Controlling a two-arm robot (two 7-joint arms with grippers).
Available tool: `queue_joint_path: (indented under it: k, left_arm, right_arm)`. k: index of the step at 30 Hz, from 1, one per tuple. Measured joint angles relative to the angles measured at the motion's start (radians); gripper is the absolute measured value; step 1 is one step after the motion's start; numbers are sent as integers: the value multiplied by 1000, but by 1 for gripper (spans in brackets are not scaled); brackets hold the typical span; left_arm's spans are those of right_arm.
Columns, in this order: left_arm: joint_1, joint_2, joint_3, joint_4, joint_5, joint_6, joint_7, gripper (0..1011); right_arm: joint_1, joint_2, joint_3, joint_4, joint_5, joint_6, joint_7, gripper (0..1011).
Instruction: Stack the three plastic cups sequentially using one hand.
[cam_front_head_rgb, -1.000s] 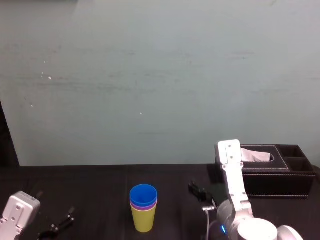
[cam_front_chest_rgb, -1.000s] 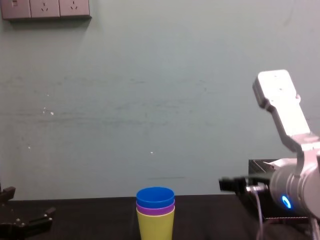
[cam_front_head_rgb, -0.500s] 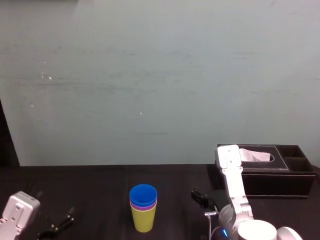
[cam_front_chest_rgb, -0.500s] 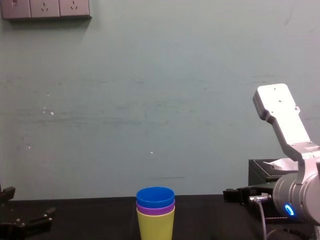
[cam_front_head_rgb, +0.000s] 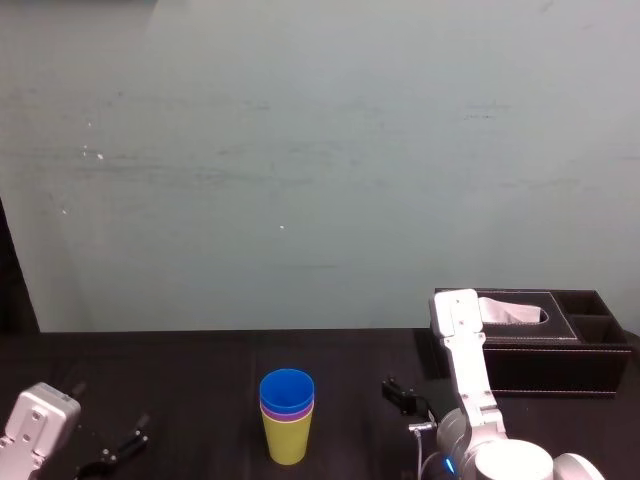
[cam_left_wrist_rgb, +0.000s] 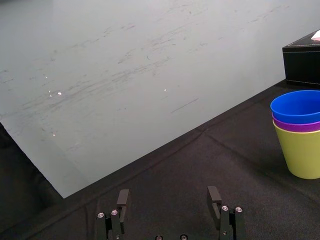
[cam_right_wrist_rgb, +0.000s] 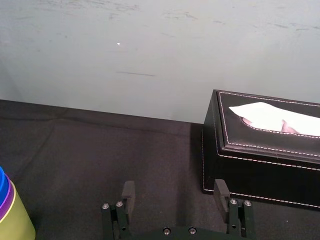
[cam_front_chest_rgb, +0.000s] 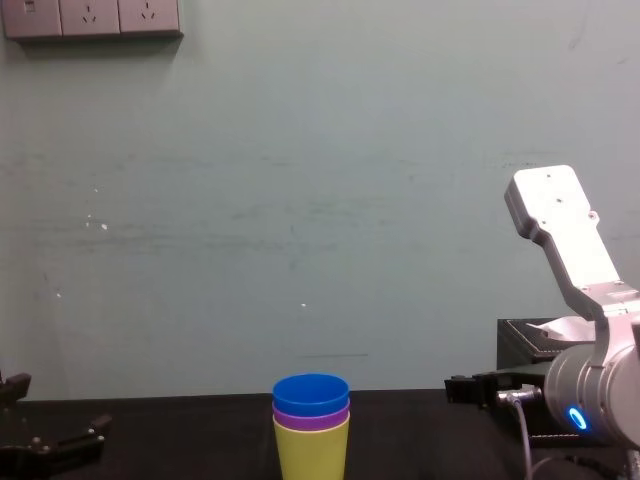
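The three plastic cups stand nested upright on the black table: the yellow-green cup (cam_front_head_rgb: 287, 440) at the bottom, the purple cup (cam_front_head_rgb: 287, 411) in it, the blue cup (cam_front_head_rgb: 287, 388) on top. The stack (cam_front_chest_rgb: 311, 425) is also seen in the chest view and in the left wrist view (cam_left_wrist_rgb: 299, 135). My right gripper (cam_right_wrist_rgb: 175, 192) hovers low to the right of the stack, apart from it, open with nothing between its fingers; it is also in the head view (cam_front_head_rgb: 400, 394). My left gripper (cam_left_wrist_rgb: 168, 197) rests open at the table's near left.
A black tissue box (cam_front_head_rgb: 530, 345) with a white tissue stands at the back right, behind the right arm (cam_front_chest_rgb: 575, 300). A pale wall runs along the table's far edge. Bare black table (cam_front_head_rgb: 190, 385) lies left of the cups.
The right arm has sunk lower and its gripper has dropped slightly and drawn a little away from the cups. The stack and the left gripper have stayed still.
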Motion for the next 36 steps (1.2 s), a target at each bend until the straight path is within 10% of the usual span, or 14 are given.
queue_joint_path:
  k: [36]
  left_arm:
    - [0, 0, 0, 0, 0, 0, 0, 1000]
  right_arm:
    - [15, 12, 14, -7, -2, 30, 13, 1002]
